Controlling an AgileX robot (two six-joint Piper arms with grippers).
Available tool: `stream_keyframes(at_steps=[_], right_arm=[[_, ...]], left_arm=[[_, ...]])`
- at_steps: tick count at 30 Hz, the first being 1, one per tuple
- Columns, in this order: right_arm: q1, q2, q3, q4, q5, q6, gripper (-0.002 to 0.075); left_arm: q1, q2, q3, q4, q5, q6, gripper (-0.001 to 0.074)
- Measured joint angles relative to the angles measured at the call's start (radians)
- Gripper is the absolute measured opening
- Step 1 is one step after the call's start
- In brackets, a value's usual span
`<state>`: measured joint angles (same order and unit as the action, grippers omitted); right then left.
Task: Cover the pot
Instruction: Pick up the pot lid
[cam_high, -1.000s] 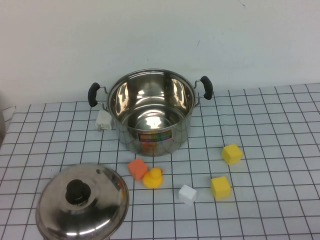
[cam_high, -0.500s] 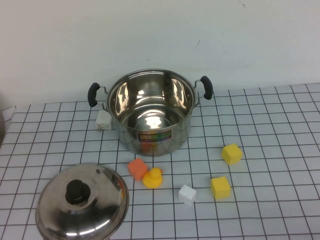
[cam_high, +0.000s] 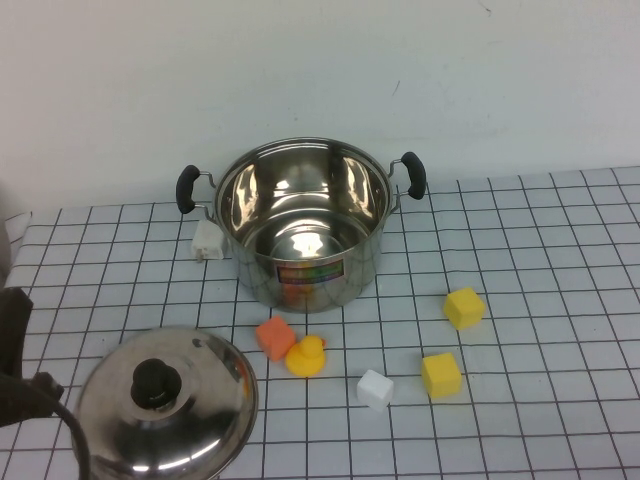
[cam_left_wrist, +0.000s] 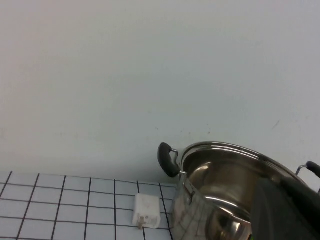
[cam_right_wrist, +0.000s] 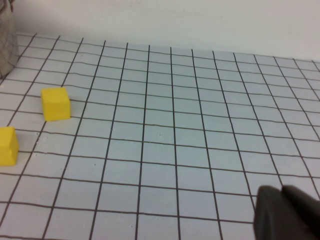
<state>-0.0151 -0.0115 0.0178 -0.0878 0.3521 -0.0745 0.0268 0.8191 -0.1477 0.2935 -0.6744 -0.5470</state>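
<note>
I see the pot (cam_high: 302, 222) standing open at the back middle of the gridded worktop (cam_high: 540, 260), close to the wall, its label facing me. The lid (cam_high: 165, 405) lies knob-up on the worktop at the front left, well apart from the pot. The left gripper (cam_high: 20, 360) shows at the left edge, just beside the lid; I cannot tell how its jaws stand. From the left wrist view the pot (cam_left_wrist: 225, 195) sits with a white plug (cam_left_wrist: 146, 211) near its handle. The right gripper (cam_right_wrist: 287, 215) shows only as a dark corner in its own wrist view, over bare worktop, and I cannot tell its jaws either. An orange block (cam_high: 275, 338) touches a duck (cam_high: 306, 356) in front of the pot; a white cube (cam_high: 375, 388) and two yellow cubes (cam_high: 441, 373) (cam_high: 463, 307) lie to the right.
</note>
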Motion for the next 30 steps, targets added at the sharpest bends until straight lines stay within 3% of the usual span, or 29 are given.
stream_keyframes(at_steps=[10,19,22,30], right_arm=[[0.000,0.000,0.000,0.000,0.000,0.000,0.0009],[0.000,0.000,0.000,0.000,0.000,0.000,0.0009],[0.000,0.000,0.000,0.000,0.000,0.000,0.0009],[0.000,0.000,0.000,0.000,0.000,0.000,0.0009]], left_arm=[[0.000,0.163,0.005,0.021,-0.039,0.023,-0.0001],[0.000,0.512,0.005,0.021,-0.247,0.172,0.0012],[0.000,0.634,0.003,0.008,-0.356,0.289,0.0095],[0.000,0.968,-0.042,0.001,-0.459,0.396,0.0519]])
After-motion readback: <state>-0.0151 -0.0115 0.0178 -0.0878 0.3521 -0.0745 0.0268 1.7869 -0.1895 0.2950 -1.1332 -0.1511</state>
